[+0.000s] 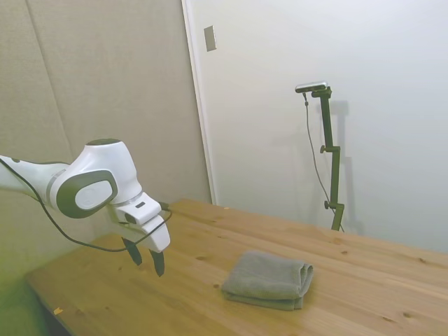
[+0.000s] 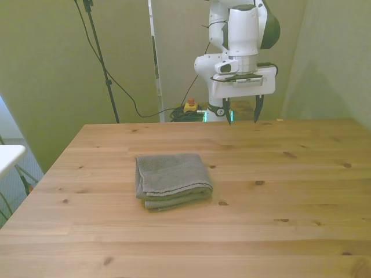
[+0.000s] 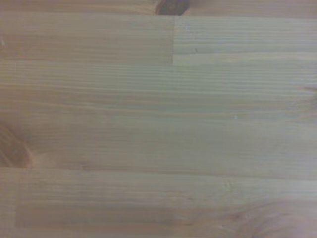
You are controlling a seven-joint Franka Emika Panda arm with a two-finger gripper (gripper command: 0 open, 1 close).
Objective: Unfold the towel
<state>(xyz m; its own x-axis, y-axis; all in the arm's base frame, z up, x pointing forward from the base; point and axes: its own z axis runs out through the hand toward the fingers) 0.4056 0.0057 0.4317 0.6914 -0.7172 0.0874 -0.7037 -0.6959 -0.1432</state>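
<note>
While the arm hangs above the table's far edge, nothing touches the cloth.

Towel: grey-green terry cloth towel [image 2: 172, 180] [image 1: 269, 279], folded into a thick squarish pad with several layers showing along the edge nearest the front camera; lies flat on the wooden table [image 2: 278, 220] [image 1: 210, 245], about mid-depth, slightly toward the front view's left of centre.

Gripper: white two-finger gripper with dark fingers [image 2: 243, 110] [image 1: 145, 260], pointing down, fingers spread apart with a clear gap between them, holding nothing; hovers above the boards near the far edge, toward the front view's right of the towel.

Separation: gripper and towel well apart; bare wood between them in side view.

Wrist view: only pale wood planks [image 3: 158, 124] with grain lines and a dark knot [image 3: 171, 7]; blurred; towel not in this picture.

Table surface: light pine boards with scattered knots.
</note>
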